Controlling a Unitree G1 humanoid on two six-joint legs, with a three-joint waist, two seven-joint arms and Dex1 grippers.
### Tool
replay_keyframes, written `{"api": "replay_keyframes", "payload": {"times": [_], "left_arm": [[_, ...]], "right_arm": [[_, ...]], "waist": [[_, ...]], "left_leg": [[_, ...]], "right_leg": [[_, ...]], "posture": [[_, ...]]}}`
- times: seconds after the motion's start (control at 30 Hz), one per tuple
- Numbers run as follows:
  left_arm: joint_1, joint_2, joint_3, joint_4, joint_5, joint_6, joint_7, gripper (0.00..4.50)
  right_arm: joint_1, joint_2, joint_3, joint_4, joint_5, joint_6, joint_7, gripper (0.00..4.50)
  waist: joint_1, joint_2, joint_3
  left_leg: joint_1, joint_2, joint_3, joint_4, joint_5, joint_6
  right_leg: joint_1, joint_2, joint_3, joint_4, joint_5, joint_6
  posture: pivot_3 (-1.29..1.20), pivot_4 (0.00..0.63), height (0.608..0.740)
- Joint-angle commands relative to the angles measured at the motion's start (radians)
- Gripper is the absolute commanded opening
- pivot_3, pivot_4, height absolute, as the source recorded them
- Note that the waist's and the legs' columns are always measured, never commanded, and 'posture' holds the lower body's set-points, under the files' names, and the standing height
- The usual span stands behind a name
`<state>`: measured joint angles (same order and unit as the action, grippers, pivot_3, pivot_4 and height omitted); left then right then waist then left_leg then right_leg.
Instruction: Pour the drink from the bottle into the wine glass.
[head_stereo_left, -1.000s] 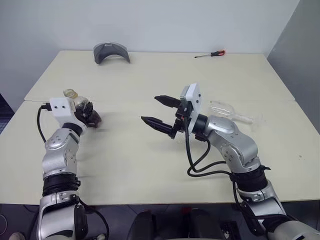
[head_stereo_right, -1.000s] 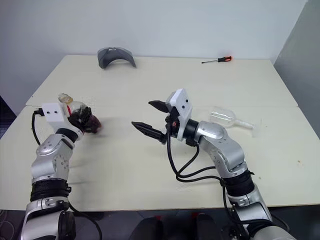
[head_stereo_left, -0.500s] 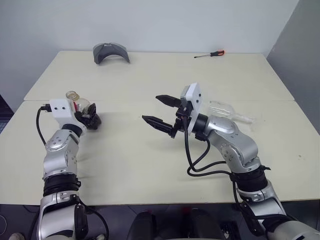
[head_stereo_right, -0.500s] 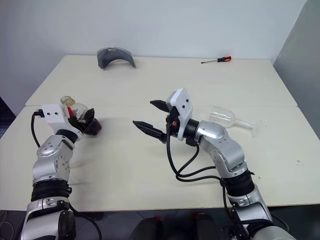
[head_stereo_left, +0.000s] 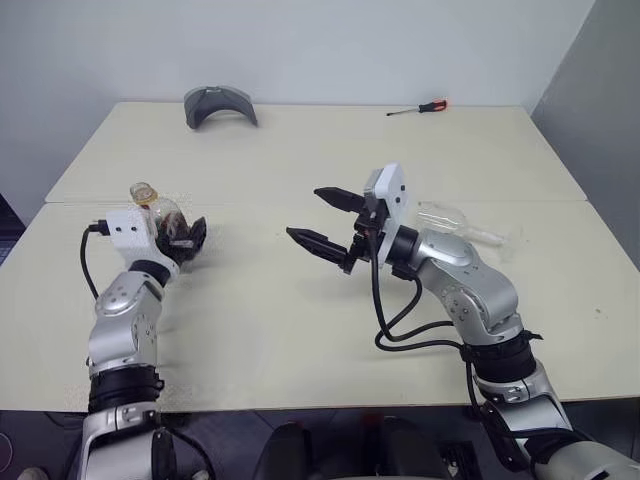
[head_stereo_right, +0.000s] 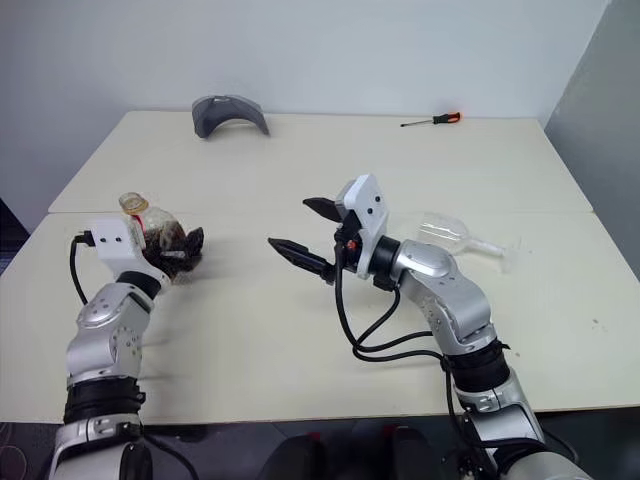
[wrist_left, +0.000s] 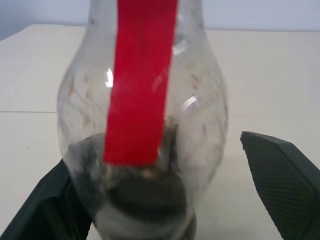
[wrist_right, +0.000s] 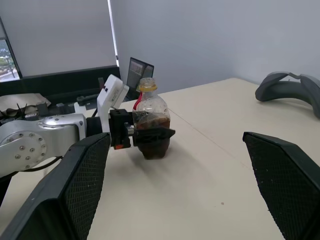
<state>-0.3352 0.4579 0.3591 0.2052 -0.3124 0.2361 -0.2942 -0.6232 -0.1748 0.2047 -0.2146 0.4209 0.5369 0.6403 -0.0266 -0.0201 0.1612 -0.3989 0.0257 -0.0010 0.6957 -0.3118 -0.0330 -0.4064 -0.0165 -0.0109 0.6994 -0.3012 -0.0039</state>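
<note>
Releasing its hold, the left gripper (head_stereo_left: 186, 236) now stands with its two black fingers spread wide on either side of the small squat clear plastic bottle (head_stereo_left: 163, 215) with a yellowish neck and red tag strip, where a second ago those fingers were clamped on its belly. The bottle stands upright on the pale table (head_stereo_left: 300, 330) near its left side, a little dark reddish-brown drink (wrist_right: 151, 145) in its bottom. In the left wrist view one finger looks close against the bottle's base and the other stands apart. The right gripper (head_stereo_left: 324, 218) hangs over the middle of the table, fingers wide and empty, as before. The clear stemmed wine glass (head_stereo_left: 452, 219) lies on its side beyond the right arm, well apart from the bottle. Judging from this, the pouring is either finished or not begun; I cannot tell whether the glass holds any drink.
</note>
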Motion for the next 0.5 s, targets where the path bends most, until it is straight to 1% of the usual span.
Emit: {"api": "replay_keyframes", "payload": {"times": [0.03,0.2,0.37,0.43,0.5], "left_arm": [[0.052,-0.002,0.025,-0.152,-0.01,0.032,0.038,4.49],[0.139,-0.009,0.065,-0.291,-0.042,0.108,0.071,4.49],[0.26,-0.015,0.101,-0.436,-0.08,0.183,0.081,4.49],[0.303,-0.016,0.108,-0.519,-0.108,0.23,0.085,4.49],[0.353,-0.013,0.083,-0.629,-0.152,0.295,0.065,4.49]], "right_arm": [[-0.009,0.006,-0.018,-0.032,0.013,-0.012,-0.001,4.5],[-0.003,0.006,-0.022,-0.035,0.015,-0.008,-0.006,4.5],[0.037,0.0,-0.013,-0.05,0.009,-0.014,-0.008,4.5],[0.052,-0.006,-0.019,-0.067,0.014,-0.003,-0.013,4.5],[0.081,-0.025,-0.03,-0.096,0.02,0.015,-0.019,4.5]], "waist": [[0.0,0.0,0.0],[0.0,0.0,0.0],[0.0,0.0,0.0],[0.0,0.0,0.0],[0.002,0.0,0.0]], "left_leg": [[0.0,0.0,0.0,0.0,0.0,0.0],[0.0,0.0,0.0,0.0,-0.002,0.003],[0.0,0.0,0.0,0.0,-0.002,0.003],[0.0,0.0,0.0,0.0,-0.002,0.003],[0.0,0.0,0.0,0.0,-0.002,0.004]], "right_leg": [[0.0,0.0,0.0,0.0,0.0,0.0],[0.0,0.0,0.0,0.0,0.0,0.0],[0.0,0.0,0.0,0.0,0.0,0.0],[0.0,0.0,0.0,0.0,0.0,0.0],[0.0,0.0,0.0,0.0,0.0,0.0]], "posture": [[0.0,0.15,0.74],[0.0,0.15,0.74],[0.0,0.15,0.74],[0.0,0.15,0.74],[0.0,0.15,0.74]]}}
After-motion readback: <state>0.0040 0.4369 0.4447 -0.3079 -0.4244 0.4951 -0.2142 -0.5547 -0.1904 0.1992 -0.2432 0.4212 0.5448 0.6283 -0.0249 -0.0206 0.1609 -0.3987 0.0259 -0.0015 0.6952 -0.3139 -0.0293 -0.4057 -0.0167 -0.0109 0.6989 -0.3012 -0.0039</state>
